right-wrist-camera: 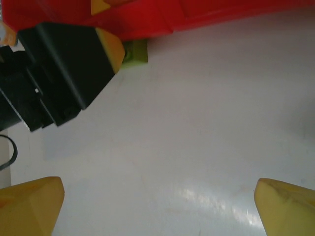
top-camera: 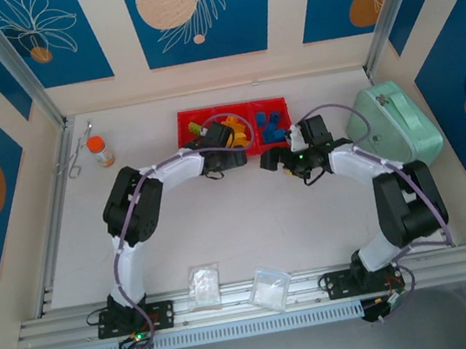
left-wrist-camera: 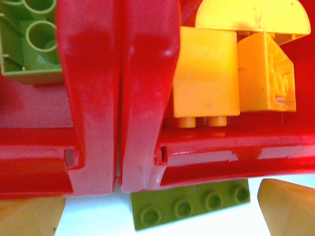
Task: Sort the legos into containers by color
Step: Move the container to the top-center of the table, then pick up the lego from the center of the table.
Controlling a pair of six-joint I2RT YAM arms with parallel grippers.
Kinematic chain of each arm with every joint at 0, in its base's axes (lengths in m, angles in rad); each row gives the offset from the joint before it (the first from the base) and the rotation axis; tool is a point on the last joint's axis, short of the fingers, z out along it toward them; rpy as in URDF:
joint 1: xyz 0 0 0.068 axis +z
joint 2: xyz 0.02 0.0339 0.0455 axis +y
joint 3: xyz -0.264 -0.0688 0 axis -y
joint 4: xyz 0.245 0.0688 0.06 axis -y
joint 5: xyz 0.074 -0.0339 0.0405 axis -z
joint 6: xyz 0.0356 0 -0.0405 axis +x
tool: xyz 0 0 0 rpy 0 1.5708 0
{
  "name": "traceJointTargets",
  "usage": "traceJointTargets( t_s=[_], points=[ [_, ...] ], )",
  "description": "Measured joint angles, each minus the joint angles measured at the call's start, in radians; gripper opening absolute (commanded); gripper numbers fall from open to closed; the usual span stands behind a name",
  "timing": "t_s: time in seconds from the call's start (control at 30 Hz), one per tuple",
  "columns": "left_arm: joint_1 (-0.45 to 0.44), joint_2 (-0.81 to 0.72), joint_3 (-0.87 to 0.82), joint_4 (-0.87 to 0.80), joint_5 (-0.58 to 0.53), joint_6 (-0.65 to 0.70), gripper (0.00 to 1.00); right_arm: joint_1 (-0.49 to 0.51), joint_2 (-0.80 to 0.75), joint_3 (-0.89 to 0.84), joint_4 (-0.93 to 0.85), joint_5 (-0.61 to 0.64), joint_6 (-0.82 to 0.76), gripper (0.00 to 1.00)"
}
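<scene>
The red tray (top-camera: pixel 183 122) lies across the far middle of the counter (top-camera: pixel 224 228), and my left arm reaches over its near wall, covering part of the middle compartment from above. To the right stands a mint-green case (top-camera: pixel 392 120), well apart from the tray. Off to the left are one orange-capped bottle (top-camera: pixel 100 150) and a thin metal tool (top-camera: pixel 81 146). Two clear bags (top-camera: pixel 204 286) lie near my bases.

My left fingers (left-wrist-camera: pixel 288 206) are spread apart with nothing clamped. One flat green plate (left-wrist-camera: pixel 189 204) lies on the counter between them, right against the outside of the tray's near wall. My right fingers (right-wrist-camera: pixel 29 206) are spread too, hanging over bare counter, and from there the dark body of my left wrist blocks most of that plate (right-wrist-camera: pixel 135 51).

The tray has three compartments. In the middle one I count three yellow-orange bricks (left-wrist-camera: pixel 206 73), the rounded one cut off by the picture's edge. The left compartment holds a green brick (left-wrist-camera: pixel 29 39), only a corner of it in my wrist view. The blue bricks (top-camera: pixel 274 124) fill the right compartment, too small and huddled to count
</scene>
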Motion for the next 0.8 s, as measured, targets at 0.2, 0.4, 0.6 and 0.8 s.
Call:
traceJointTargets(
  t_s=[0.2,0.4,0.6,0.8],
  points=[
    [0.017,0.03,0.057,-0.01,0.01,0.032,0.99,-0.006,0.15,0.053,0.078,-0.035,0.031,0.97],
    [0.018,0.038,0.091,-0.013,0.014,0.042,0.99,-0.006,0.167,0.052,0.095,-0.039,0.047,0.97],
    [0.013,0.038,0.085,-0.01,0.019,0.043,1.0,-0.006,0.088,0.038,0.063,-0.023,0.038,0.97],
    [0.0,0.039,0.06,-0.006,0.037,0.04,0.96,-0.006,-0.021,0.006,0.031,-0.017,0.007,0.97]
  ],
)
